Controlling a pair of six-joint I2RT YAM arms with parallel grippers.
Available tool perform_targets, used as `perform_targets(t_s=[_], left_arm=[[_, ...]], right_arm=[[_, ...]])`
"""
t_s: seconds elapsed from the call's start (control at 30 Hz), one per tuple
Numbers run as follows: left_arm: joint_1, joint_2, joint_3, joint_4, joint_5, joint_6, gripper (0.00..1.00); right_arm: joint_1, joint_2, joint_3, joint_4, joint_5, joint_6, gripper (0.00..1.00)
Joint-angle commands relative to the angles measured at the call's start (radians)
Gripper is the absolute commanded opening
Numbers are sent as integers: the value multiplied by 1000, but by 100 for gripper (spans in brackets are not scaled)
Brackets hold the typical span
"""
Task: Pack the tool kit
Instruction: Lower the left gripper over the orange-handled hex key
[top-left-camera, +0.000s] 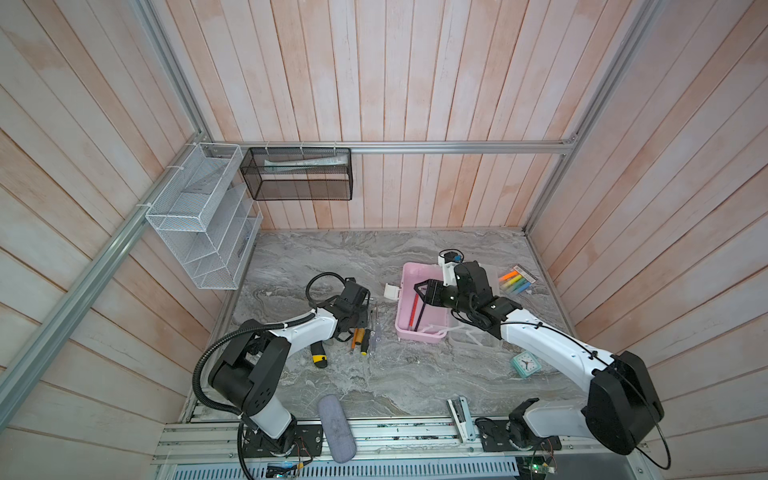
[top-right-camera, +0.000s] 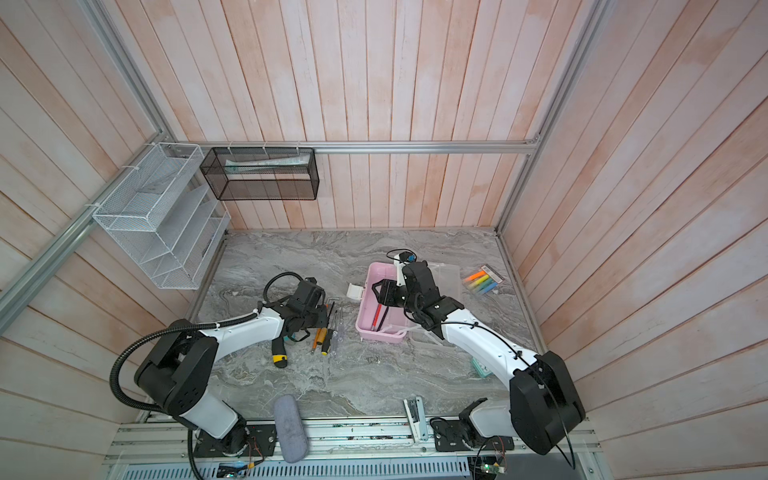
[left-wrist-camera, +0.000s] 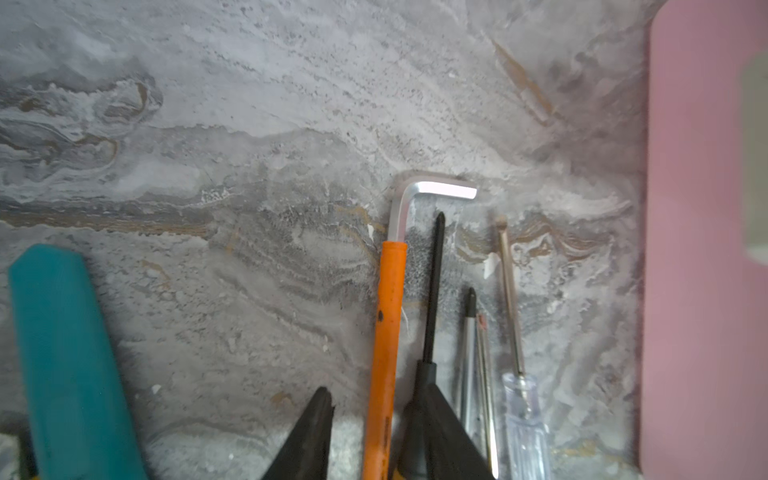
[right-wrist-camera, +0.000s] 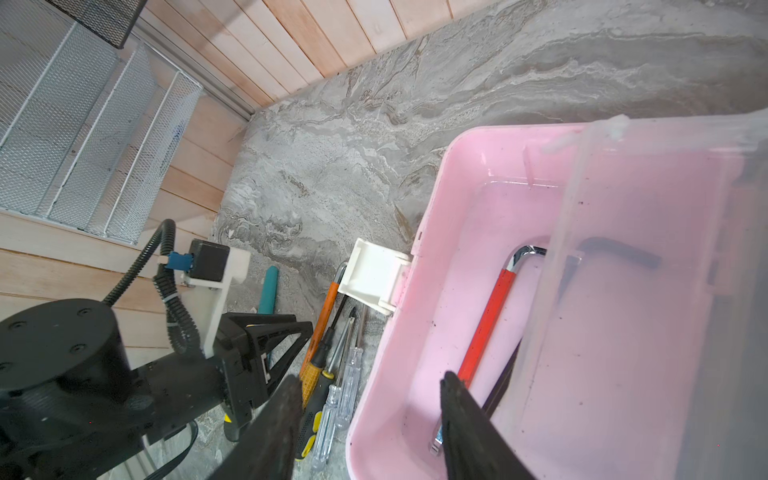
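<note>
The tool kit's pink box (top-left-camera: 409, 272) (top-right-camera: 374, 272) (right-wrist-camera: 419, 316) lies open, its frosted lid (top-right-camera: 446, 274) (right-wrist-camera: 648, 291) swung to the right. Inside lie a red-sleeved hex key (right-wrist-camera: 486, 320) (top-left-camera: 414, 309) and a black one. My right gripper (right-wrist-camera: 370, 380) (top-left-camera: 419, 293) is open and empty, high over the box's left side. Left of the box, an orange-sleeved hex key (left-wrist-camera: 388, 324) (top-left-camera: 356, 337), slim screwdrivers (left-wrist-camera: 511, 299) and a teal tool (left-wrist-camera: 62, 353) lie side by side. My left gripper (left-wrist-camera: 376, 386) (top-right-camera: 322, 318) stands low over them, jaws apart on either side of the orange key.
A black-yellow tool (top-left-camera: 318, 357) lies by the left arm. A highlighter packet (top-left-camera: 515, 280) sits at the right, a teal clock (top-left-camera: 525, 363) under the right arm, a grey pouch (top-left-camera: 336, 428) and a stapler (top-left-camera: 459, 415) at the front edge. A white mesh rack (top-left-camera: 199, 224) hangs on the left wall.
</note>
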Motion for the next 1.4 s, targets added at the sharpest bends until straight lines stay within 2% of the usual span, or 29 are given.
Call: perform_targets(t_s=[0.0,0.37,0.87,0.97,1.27,1.37], left_arm=[[6,35,37,16,-14,13,38],[3,87,65,-9,-56,17,27],[-15,122,65,-24,-98,6,26],[-17,131,66,-34,-111,-3,22],[-13,130,63,-44,-133,-4,0],[-10,104,72,-60,-162,11,0]], right_arm=[[6,11,20,17,10,3,53],[4,15,-3,36,17,4,53],[-1,27,-22,60,-2,13,53],[1,21,-27,64,-2,13,53],[-1,31,-36,80,-9,13,53],[-4,34,-40,92,-26,21,53]])
